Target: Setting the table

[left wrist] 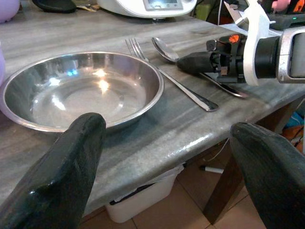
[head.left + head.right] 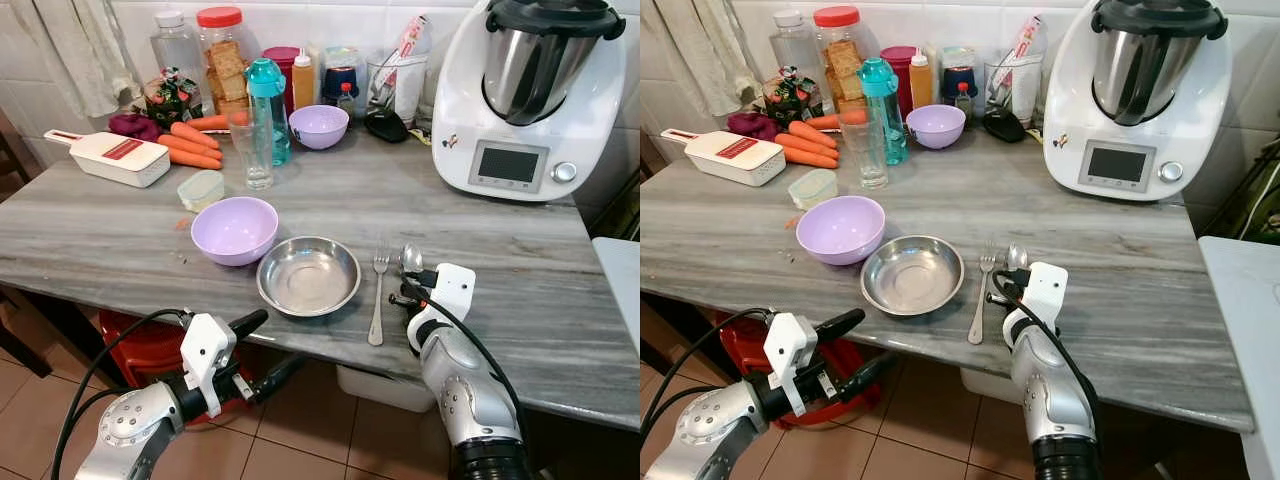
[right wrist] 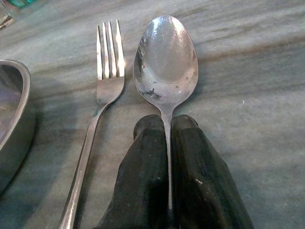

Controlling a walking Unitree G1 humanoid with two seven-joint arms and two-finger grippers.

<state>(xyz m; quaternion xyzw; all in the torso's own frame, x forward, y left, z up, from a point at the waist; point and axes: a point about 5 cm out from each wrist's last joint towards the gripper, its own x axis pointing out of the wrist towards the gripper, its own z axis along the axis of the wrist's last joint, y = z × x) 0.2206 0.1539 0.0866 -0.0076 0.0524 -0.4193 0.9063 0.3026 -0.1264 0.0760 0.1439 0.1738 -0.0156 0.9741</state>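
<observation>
A steel bowl point(image 2: 308, 275) sits near the front edge of the grey counter point(image 2: 520, 270). Just right of it lies a fork point(image 2: 378, 296), tines pointing away from me. Beside the fork is a spoon point(image 3: 166, 59), bowl end resting on the counter. My right gripper point(image 3: 167, 129) is shut on the spoon's handle, low over the counter's front edge. My left gripper point(image 2: 258, 350) hangs open just off the counter edge, in front of the steel bowl point(image 1: 81, 90). A lilac bowl point(image 2: 234, 229) stands left of the steel one.
At the back stand a white kitchen machine point(image 2: 525, 90), a second lilac bowl point(image 2: 318, 126), a glass point(image 2: 254, 150), a teal bottle point(image 2: 268, 105), jars, carrots point(image 2: 188, 145) and a white slicer point(image 2: 115, 157). A red bucket point(image 2: 140, 345) sits under the counter.
</observation>
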